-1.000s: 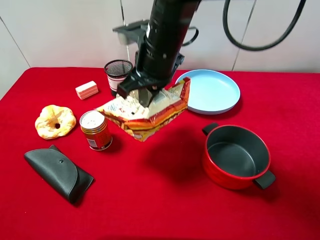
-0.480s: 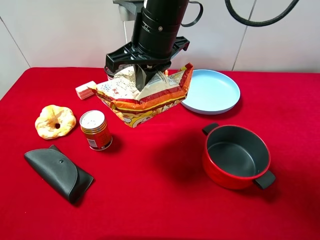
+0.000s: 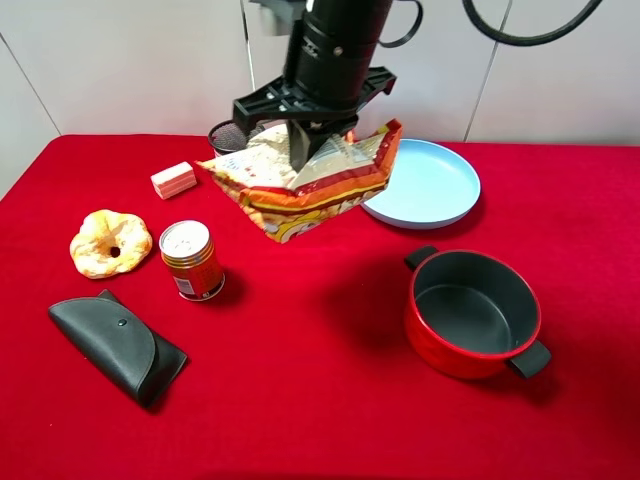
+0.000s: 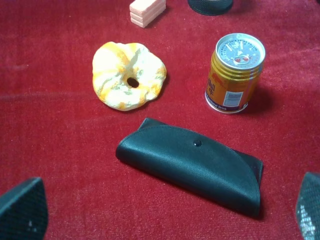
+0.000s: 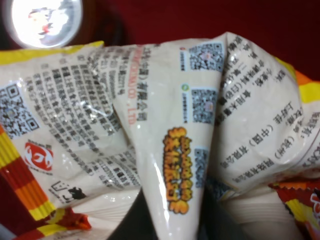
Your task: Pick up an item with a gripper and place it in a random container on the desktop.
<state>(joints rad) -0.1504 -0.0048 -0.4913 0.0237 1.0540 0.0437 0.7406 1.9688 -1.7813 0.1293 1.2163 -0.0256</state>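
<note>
My right gripper [image 3: 312, 150] is shut on the cream-white snack packet [image 3: 310, 185] and holds it in the air, its folded sides hanging down. The packet hangs just left of the light-blue plate [image 3: 430, 185], with its right corner over the plate's near-left rim. The right wrist view is filled by the packet [image 5: 150, 125], pinched into a ridge. My left gripper [image 4: 165, 220] is open and empty above the red desktop [image 3: 320, 400], close to a black case [image 4: 192, 162]. It does not show in the exterior view.
A red pot [image 3: 472, 312] stands at the front right. A gold can [image 3: 191, 260], ring-shaped bread [image 3: 110, 242] and the black case [image 3: 115, 345] lie on the left. A pink block [image 3: 173, 179] and a black mesh cup [image 3: 232, 135] are at the back, behind the packet.
My right gripper has lifted the packet off the desktop and carried it right, toward the plate. Nothing else has moved.
</note>
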